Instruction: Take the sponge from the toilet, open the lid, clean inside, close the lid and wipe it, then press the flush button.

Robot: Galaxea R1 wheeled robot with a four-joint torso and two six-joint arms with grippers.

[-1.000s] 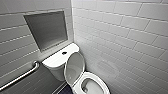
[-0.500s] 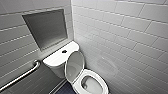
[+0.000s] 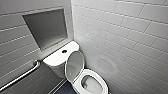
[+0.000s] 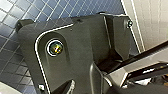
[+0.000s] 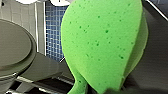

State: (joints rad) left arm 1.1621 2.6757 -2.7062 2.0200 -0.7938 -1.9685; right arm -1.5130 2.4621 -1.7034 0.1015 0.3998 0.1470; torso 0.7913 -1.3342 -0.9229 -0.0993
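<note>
sponge (image 5: 100,45): held in my right gripper, lid is up

- Right gripper (image 5: 110,90): fingers look pressed onto the narrow end of the sponge. The broad green face stands free in front of the wrist camera, with the blue floor tiles behind it. I can't see the pads themselves. I judge it's clamped because the sponge hangs clear of everything.
- Left gripper (image 4: 147,71): can't tell if it's spread or pressed together. It's over the dark blue floor with nothing visibly in it.
- Toilet (image 3: 78,82): lower centre of the head frame, against the white tile wall. The lid (image 3: 74,64) is tilted up against the tank and the bowl is open. The flush button (image 3: 64,51) sits on the tank top, just above and left of the lid.
- Handling, my read:
  - The sponge is porous foam, so it's very light and soft and gives under my fingers.
  - It's not fragile and a firm squeeze is fine.
  - It will bend when pushed against ceramic, so a long free end will fold over.
  - Once wet it will be heavier and slick on the glaze.
- Best hold:
  - Across the pinched waist, where the fingers seat and it can't slide out lengthwise.
  - That leaves a rounded end free as the wiping face.
  - My current hold looks nearer one end, so it has good reach but is floppy.
- Step in hand, judging by the raised lid: cleaning inside the bowl.
</note>
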